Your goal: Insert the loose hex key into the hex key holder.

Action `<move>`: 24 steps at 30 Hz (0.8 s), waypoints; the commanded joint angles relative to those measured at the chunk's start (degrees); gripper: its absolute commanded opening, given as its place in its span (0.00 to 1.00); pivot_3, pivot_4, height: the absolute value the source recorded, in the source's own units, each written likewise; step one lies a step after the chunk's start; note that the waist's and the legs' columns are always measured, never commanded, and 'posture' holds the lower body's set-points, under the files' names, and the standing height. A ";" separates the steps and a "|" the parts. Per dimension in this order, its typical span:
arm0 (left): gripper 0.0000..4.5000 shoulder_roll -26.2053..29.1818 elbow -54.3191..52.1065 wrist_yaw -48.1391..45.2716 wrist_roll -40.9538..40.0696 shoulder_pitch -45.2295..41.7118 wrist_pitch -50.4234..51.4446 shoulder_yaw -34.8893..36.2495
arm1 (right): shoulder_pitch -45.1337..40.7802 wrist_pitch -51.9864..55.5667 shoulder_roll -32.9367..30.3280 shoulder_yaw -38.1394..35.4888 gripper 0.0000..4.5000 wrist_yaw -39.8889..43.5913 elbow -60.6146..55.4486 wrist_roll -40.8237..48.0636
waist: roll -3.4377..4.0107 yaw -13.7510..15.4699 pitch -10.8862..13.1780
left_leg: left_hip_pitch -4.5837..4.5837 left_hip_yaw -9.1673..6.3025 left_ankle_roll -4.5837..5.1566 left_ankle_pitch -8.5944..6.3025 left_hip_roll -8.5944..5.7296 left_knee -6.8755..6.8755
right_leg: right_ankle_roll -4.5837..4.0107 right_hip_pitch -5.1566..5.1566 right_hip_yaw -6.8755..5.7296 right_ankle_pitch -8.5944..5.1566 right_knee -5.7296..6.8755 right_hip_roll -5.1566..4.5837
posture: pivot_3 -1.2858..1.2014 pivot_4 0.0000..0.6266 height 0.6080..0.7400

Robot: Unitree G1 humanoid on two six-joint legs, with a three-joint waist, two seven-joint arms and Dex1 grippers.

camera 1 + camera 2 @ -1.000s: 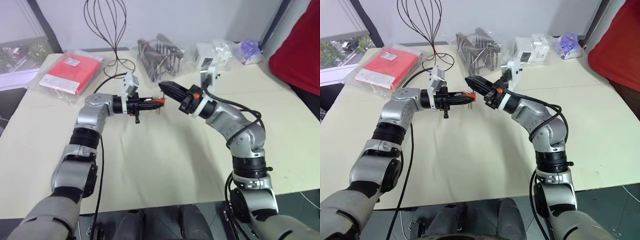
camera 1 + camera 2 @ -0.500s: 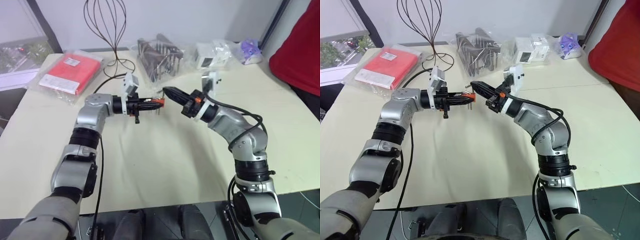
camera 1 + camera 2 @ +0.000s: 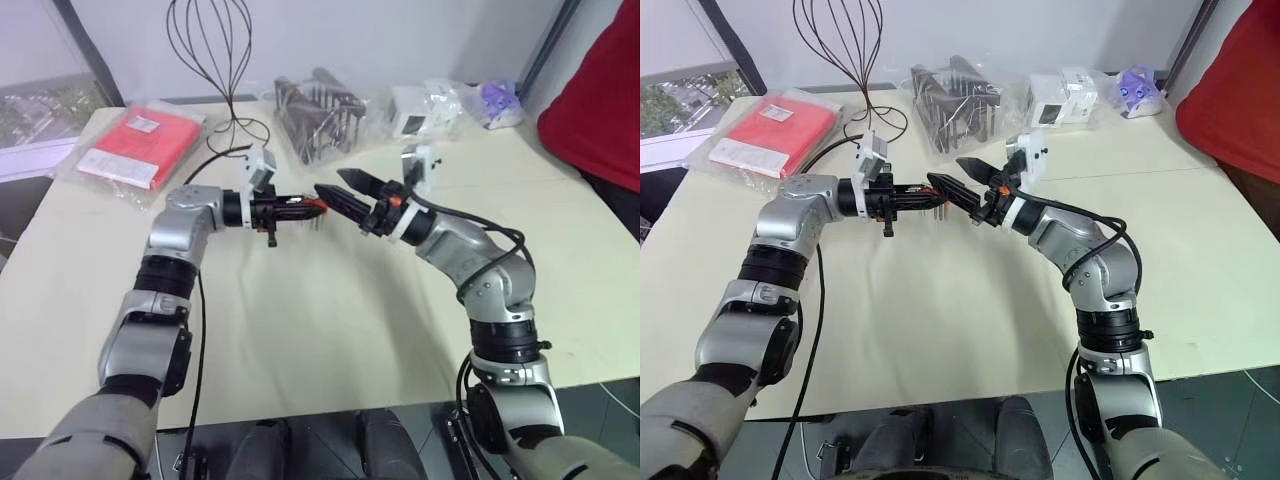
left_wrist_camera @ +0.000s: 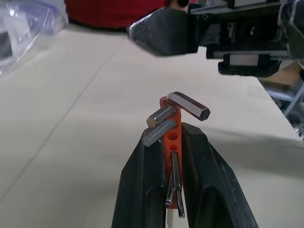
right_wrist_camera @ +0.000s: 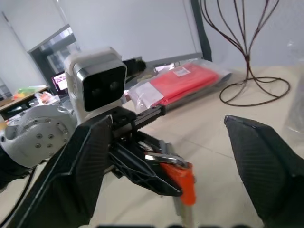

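Observation:
My left gripper (image 3: 300,208) is shut on the orange-red hex key holder (image 3: 315,206), held level above the table and pointing at my right arm. In the left wrist view the holder (image 4: 172,137) stands between the two black fingers, with short dark key ends at its tip. A silvery hex key (image 4: 187,104) sits across the top of the tip and looks seated in the holder. My right gripper (image 3: 328,180) is open just beyond the holder's tip. One finger is on each side, and neither touches the key. The holder (image 5: 183,178) lies between and below these fingers.
A red packet in clear plastic (image 3: 140,145) lies at the table's back left, beside a dark wire stand (image 3: 210,50). A bagged dark metal rack (image 3: 320,110), white boxes (image 3: 425,105) and a purple item (image 3: 497,100) line the back. Bare tabletop (image 3: 330,310) lies under both arms.
My right gripper was shut at the holder's tip and has now spread its fingers. The left gripper and the holder have stayed in place.

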 commanded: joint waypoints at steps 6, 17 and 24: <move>0.00 -0.36 -8.60 16.04 -8.91 7.44 31.18 7.04 | 4.55 -0.96 -9.65 0.63 0.82 4.27 -7.53 -2.38 | -0.01 0.14 0.01 | -0.01 -0.02 0.07 -0.04 -0.01 0.05 | 0.00 0.01 0.00 0.00 0.01 0.00 | 0.52 0.24 1.00; 0.96 -4.51 -9.27 35.00 -13.04 11.03 49.80 15.83 | 7.40 -3.69 -15.61 5.27 0.83 9.74 -8.07 -8.27 | -0.02 0.28 -0.02 | 0.01 0.00 0.08 -0.05 0.00 0.15 | 0.00 0.07 0.00 0.00 0.04 0.00 | 0.52 0.24 1.00; 0.99 -1.93 -12.14 41.16 -11.01 12.92 47.80 14.67 | 9.11 -3.73 -19.21 7.03 0.83 14.01 -9.33 -9.69 | -0.04 0.62 -0.04 | 0.10 0.01 0.09 -0.06 0.00 0.21 | 0.00 0.20 0.01 0.00 0.05 0.00 | 0.52 0.24 1.00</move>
